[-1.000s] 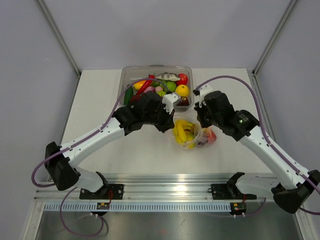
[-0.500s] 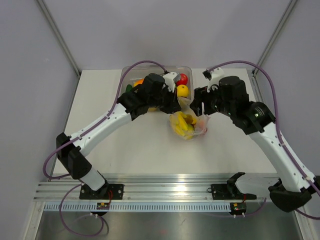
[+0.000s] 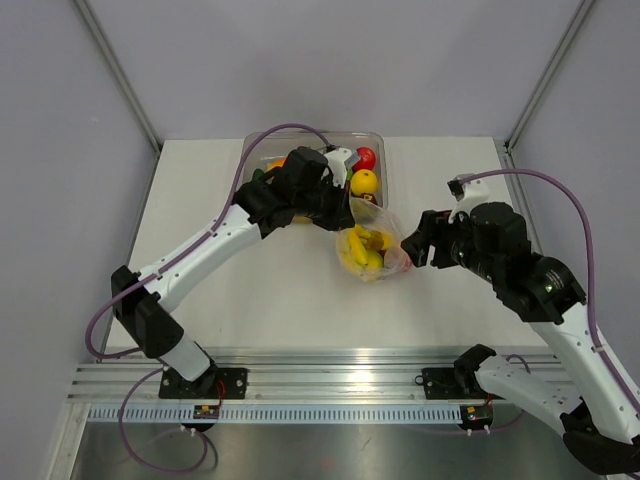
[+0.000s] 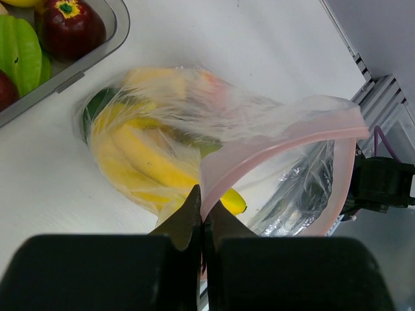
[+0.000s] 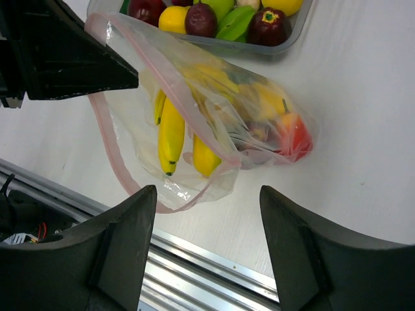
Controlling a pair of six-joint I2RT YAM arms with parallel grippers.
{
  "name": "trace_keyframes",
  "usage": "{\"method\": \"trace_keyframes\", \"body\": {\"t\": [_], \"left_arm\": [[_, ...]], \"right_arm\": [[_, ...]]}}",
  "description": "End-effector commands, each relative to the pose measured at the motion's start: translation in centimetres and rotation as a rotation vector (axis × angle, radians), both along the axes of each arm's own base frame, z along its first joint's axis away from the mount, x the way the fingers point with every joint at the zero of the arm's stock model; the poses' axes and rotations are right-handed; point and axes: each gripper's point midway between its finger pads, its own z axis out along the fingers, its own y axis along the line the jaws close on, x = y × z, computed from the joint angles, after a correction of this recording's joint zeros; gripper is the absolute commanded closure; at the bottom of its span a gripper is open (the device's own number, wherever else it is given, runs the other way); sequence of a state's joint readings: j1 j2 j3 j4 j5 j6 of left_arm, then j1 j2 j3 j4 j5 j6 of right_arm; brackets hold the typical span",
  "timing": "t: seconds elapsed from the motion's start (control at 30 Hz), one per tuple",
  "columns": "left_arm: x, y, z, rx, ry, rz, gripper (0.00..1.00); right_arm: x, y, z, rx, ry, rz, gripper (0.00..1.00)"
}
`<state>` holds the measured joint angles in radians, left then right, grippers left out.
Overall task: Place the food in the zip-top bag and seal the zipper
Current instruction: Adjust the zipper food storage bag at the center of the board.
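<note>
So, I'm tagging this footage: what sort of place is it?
Probably a lab robot cell: plain grey walls, a white table edged by an aluminium rail, toy food in a tub and bag.

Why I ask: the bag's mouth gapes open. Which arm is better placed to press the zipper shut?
Right, probably. The left gripper is shut on the zipper, holding up the zip-top bag; the right gripper is open, free, and faces the mouth.
</note>
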<state>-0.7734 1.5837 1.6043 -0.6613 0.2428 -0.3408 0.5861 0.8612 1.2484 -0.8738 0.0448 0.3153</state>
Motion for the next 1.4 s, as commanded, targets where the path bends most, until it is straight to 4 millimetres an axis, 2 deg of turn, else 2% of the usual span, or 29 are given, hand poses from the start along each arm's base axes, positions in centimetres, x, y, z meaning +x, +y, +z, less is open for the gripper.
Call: {"method": "trace_keyframes", "body": {"t": [0.0, 0.07, 0.2, 0.23, 0.43, 0.5, 0.6, 0.73, 0.8, 0.83, 0.87, 0.93, 0.97, 1.03, 1.07, 1.1, 1.13, 1.17, 1.2, 1.27, 1.3, 1.37], "left_arm": [[0.4, -0.5, 3.3, -0.064, -0.059, -0.023, 1.00], [0.4, -0.7, 3.2, -0.063, -0.054, -0.029, 1.00], [0.3, -0.8, 2.9, -0.061, -0.039, -0.034, 1.00], [0.3, -0.9, 2.8, -0.061, -0.039, -0.034, 1.00], [0.2, -0.5, 2.7, -0.048, -0.042, -0.037, 1.00], [0.3, -0.4, 2.9, -0.051, -0.045, -0.033, 1.00], [0.4, -0.5, 2.9, -0.057, -0.042, -0.027, 1.00], [0.4, -0.6, 2.8, -0.062, -0.034, -0.022, 1.00], [0.6, -0.7, 2.9, -0.071, -0.045, -0.016, 1.00], [0.6, -0.6, 2.8, -0.070, -0.049, -0.016, 1.00], [0.6, -0.7, 2.8, -0.071, -0.054, -0.020, 1.00], [0.6, -0.8, 2.6, -0.069, -0.075, -0.051, 0.99], [0.3, -0.9, 2.7, -0.076, -0.086, -0.079, 0.92], [0.3, -0.7, 2.9, -0.058, -0.150, -0.127, 0.66], [0.1, -0.3, 3.5, -0.065, -0.192, -0.133, 0.28], [0.0, 0.0, 3.9, -0.069, -0.221, -0.141, 0.12], [0.0, 0.3, 4.4, -0.069, -0.266, -0.152, 0.06], [0.3, 0.4, 5.6, -0.098, -0.328, -0.142, 0.01], [-0.1, 1.5, 6.0, -0.112, -0.359, -0.135, 0.01], [-0.2, 2.4, 7.7, -0.159, -0.460, -0.134, 0.01], [-0.5, 4.0, 7.9, -0.167, -0.496, -0.109, 0.01], [0.1, 5.5, 8.4, -0.165, -0.584, -0.063, 0.01]], "right_arm": [[1.0, -1.1, -0.1, -0.001, -0.011, -0.100, 0.27], [1.0, -0.9, -1.5, -0.052, 0.035, -0.076, 0.26], [1.0, -0.5, -2.7, -0.036, 0.071, -0.077, 0.26], [1.0, -0.2, -2.5, -0.017, 0.053, -0.064, 0.26], [0.7, -0.9, -4.2, -0.049, 0.087, -0.089, 0.26], [0.7, -0.3, -4.5, -0.012, 0.111, -0.093, 0.26], [1.2, 2.0, -4.9, 0.113, 0.168, -0.093, 0.29], [1.1, 4.5, -5.9, 0.310, 0.288, -0.131, 0.56], [1.0, 4.7, -6.2, 0.355, 0.302, -0.148, 0.71], [1.1, 4.7, -5.2, 0.399, 0.277, -0.155, 0.76], [1.1, 4.5, -4.7, 0.414, 0.260, -0.163, 0.90], [1.2, 3.9, -2.8, 0.440, 0.210, -0.181, 0.96], [1.5, 3.4, -1.3, 0.455, 0.171, -0.200, 0.99], [2.1, 2.7, -0.5, 0.429, 0.146, -0.240, 1.00], [2.4, 2.4, 1.0, 0.425, 0.116, -0.251, 1.00], [2.7, 2.1, 1.1, 0.405, 0.116, -0.274, 1.00], [3.3, 1.5, 0.0, 0.347, 0.138, -0.321, 1.00], [3.6, 1.3, 0.5, 0.335, 0.131, -0.336, 1.00], [3.9, 1.2, 0.2, 0.314, 0.135, -0.344, 1.00], [4.4, 1.5, -0.1, 0.302, 0.139, -0.341, 1.00], [4.6, 1.7, 0.2, 0.315, 0.127, -0.335, 1.00], [4.7, 2.0, 0.3, 0.317, 0.125, -0.322, 1.00]]}}
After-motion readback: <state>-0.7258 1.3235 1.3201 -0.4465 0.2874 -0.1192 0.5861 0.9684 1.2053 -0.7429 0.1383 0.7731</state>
